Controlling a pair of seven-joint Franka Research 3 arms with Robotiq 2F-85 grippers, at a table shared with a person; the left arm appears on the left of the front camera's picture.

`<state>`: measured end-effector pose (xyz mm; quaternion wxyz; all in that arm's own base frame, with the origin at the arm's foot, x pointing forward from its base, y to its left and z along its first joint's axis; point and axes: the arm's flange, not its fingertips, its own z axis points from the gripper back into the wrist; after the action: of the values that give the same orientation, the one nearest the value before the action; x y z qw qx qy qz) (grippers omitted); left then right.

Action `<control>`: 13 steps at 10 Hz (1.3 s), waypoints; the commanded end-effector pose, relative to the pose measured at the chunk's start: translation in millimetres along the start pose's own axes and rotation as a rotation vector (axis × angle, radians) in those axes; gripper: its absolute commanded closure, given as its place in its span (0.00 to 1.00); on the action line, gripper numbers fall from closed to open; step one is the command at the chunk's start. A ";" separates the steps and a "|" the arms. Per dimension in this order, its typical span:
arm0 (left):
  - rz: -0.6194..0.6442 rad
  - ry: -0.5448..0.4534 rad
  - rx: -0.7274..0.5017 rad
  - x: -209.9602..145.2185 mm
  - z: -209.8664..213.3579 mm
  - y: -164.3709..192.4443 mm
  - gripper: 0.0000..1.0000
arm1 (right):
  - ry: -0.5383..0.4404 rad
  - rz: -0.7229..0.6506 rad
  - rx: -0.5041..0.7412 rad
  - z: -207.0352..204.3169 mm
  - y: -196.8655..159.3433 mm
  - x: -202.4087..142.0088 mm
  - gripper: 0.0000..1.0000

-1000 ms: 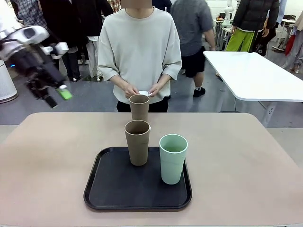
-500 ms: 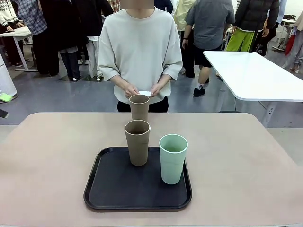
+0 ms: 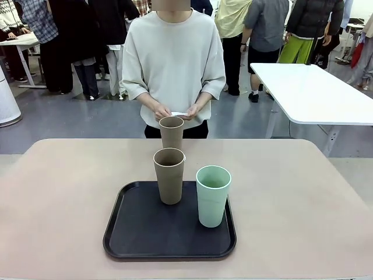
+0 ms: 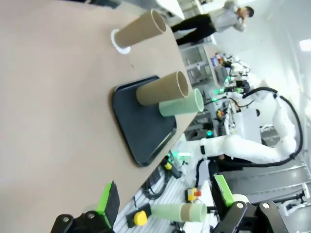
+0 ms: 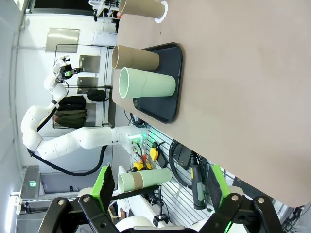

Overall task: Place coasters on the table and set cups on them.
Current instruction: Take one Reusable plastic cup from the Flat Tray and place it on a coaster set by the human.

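One down, two to go, by our reckoning. The far tan cup (image 3: 171, 129) is off the tray (image 3: 134, 233) and stands upright on the bench (image 3: 303, 198). From the left wrist we catch the scalloped white coaster (image 4: 118, 42) peeking out under its base. The near tan cup (image 3: 169, 178) and the mint cup (image 3: 213, 198) both wait upright on the tray, side by side and not touching. Across the bench, the person's hands (image 3: 160, 111) pinch something thin and white (image 3: 179, 114). We take it for the remaining coasters, though it is too small to be sure.

So what's left, as we judge it: two coasters laid on the bench and two cups lifted onto them.

The left end effector (image 4: 165, 196) hangs spread wide with nothing between its green pads. The tray and cups lie well ahead of it across bare bench. The right end effector (image 5: 160, 187) is just as wide and just as empty. From its side the mint cup is the nearest of the three, but that too is well apart from it.
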<state>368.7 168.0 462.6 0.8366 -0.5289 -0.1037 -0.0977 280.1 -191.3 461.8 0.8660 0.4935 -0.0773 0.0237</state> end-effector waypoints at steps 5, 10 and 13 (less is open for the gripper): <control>0.071 0.057 -0.007 19.3 -20.1 -0.2 0.00 | 0.000 0.002 0.003 -0.2 0.3 0.4 0.00; 0.071 0.057 -0.007 19.3 -20.1 -0.2 0.00 | 0.000 0.002 0.003 -0.2 0.3 0.4 0.00; 0.071 0.057 -0.007 19.3 -20.1 -0.2 0.00 | 0.000 0.002 0.003 -0.2 0.3 0.4 0.00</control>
<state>389.6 146.5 459.9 0.8423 -0.5306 -0.0549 -0.0772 280.2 -191.2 461.8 0.8660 0.4935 -0.0772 0.0237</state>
